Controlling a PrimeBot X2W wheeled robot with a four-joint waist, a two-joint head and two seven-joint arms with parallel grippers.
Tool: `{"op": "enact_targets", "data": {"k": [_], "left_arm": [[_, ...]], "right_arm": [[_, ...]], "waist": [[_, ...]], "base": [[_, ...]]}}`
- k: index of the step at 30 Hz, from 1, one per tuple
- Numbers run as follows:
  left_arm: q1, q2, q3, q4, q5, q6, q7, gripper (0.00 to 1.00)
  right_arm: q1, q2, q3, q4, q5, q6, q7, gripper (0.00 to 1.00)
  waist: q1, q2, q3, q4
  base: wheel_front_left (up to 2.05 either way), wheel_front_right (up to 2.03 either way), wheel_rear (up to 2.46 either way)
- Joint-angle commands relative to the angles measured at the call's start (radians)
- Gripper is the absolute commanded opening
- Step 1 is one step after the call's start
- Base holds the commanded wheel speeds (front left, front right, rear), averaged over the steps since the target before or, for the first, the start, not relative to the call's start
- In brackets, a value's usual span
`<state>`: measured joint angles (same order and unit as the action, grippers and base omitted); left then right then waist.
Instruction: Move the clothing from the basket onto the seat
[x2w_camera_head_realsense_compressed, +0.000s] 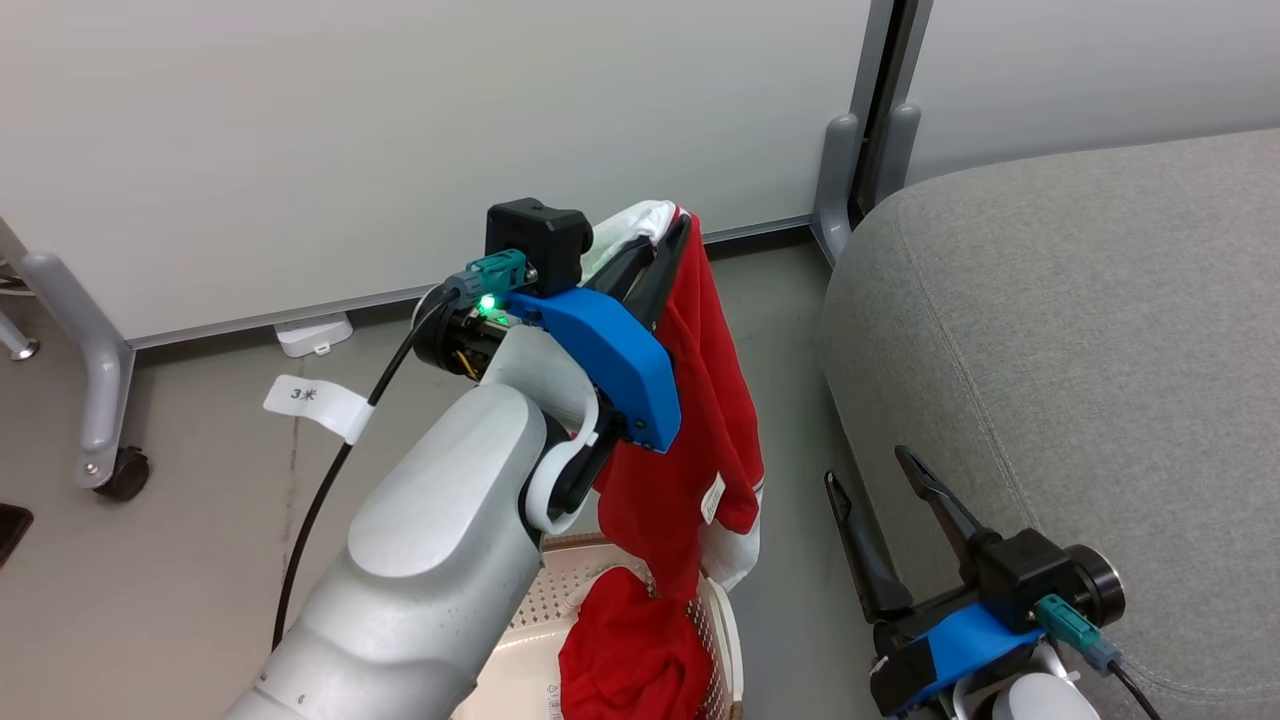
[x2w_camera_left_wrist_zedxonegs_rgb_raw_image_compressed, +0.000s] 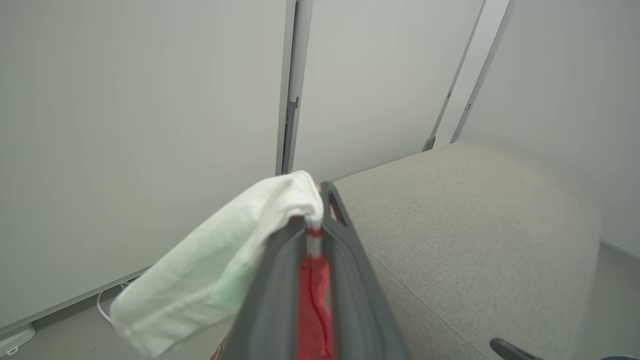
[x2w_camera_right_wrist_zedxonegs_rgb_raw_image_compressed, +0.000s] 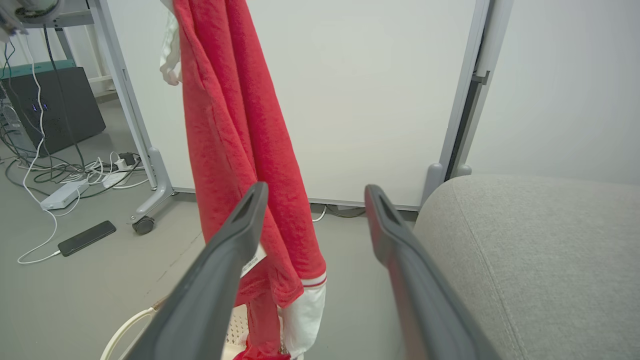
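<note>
Left tool (x2w_camera_head_realsense_compressed: 680, 228) pinches the red clothing (x2w_camera_head_realsense_compressed: 700, 400) above the basket (x2w_camera_head_realsense_compressed: 555, 590), right tool (x2w_camera_head_realsense_compressed: 866, 467) gapes wide, cable tag (x2w_camera_head_realsense_compressed: 310, 398) reads "3米".

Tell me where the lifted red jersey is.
Head view, centre: the jersey hangs from the left hand, over the basket, left of the grey seat.

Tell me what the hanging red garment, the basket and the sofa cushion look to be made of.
Red garment: soft matte knit, likely jersey; it hangs in limp folds.
Basket: cream plastic, apparently rigid; smooth walls with moulded rows of holes.
Sofa cushion: grey woven upholstery; visible coarse weave and a stitched seam.
</note>
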<state>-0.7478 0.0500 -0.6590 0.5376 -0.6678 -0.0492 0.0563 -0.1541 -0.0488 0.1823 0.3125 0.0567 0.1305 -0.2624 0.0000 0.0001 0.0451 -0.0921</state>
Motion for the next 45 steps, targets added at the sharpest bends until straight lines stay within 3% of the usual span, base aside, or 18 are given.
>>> {"op": "enact_targets", "data": {"k": [1,20,35,45], "left_arm": [[-0.019,0.001,-0.003,-0.007,-0.004,0.005,0.001,0.00],[-0.024,0.001,-0.054,-0.017,-0.036,0.022,-0.011,0.00],[-0.041,0.001,-0.105,-0.034,-0.071,0.029,-0.015,0.00],[-0.050,0.001,-0.134,-0.032,-0.090,0.032,-0.023,0.00]], "right_arm": [[0.013,-0.003,0.003,0.002,0.008,0.000,-0.004,1.00],[-0.110,-0.003,0.122,0.047,0.065,0.000,0.039,1.00],[-0.374,-0.003,0.263,0.330,0.206,0.000,0.101,1.00],[-0.488,-0.003,0.363,0.488,0.319,0.000,0.066,1.00]], "waist": [[0.0000,-0.0001,-0.001,-0.001],[0.0000,-0.0001,0.012,-0.005],[0.0000,-0.0001,0.023,0.016],[0.0000,-0.0001,0.021,0.025]], "base": [[0.00,0.00,0.00],[0.00,0.00,0.00],[0.00,0.00,0.00],[0.00,0.00,0.00]]}}
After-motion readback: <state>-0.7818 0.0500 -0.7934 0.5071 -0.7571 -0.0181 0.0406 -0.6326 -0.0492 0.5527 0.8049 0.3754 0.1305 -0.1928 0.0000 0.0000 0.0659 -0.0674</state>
